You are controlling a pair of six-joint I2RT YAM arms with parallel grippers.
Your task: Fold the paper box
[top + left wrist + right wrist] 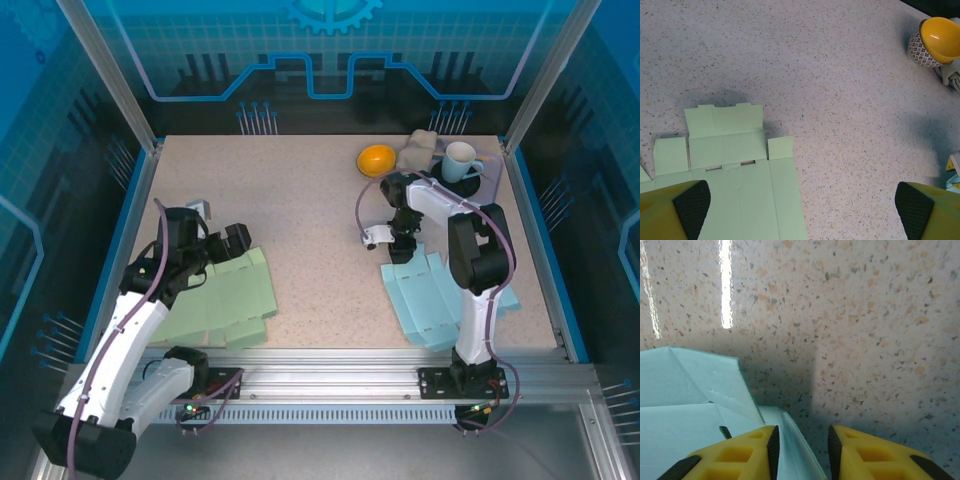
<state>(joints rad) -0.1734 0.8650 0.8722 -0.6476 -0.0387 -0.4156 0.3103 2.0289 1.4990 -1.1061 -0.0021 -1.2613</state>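
Two flat paper boxes lie on the speckled table. The green one (235, 300) (740, 165) is at the left and the light blue one (430, 295) (690, 390) at the right. My left gripper (232, 243) (802, 210) hangs wide open over the green sheet's far right corner, its fingers (690, 205) holding nothing. My right gripper (402, 252) (803, 450) is low at the blue sheet's far edge. A raised blue flap (790, 440) stands between its jaws against the left finger (740, 455). A gap still shows beside the right finger (875, 455).
At the back right stand a yellow bowl (377, 159) (940, 37), a beige lump (420, 150) and a pale cup (460, 160) on a dark tray (487, 182). Bare table (320, 240) lies between the two sheets. Metal frame posts border the table.
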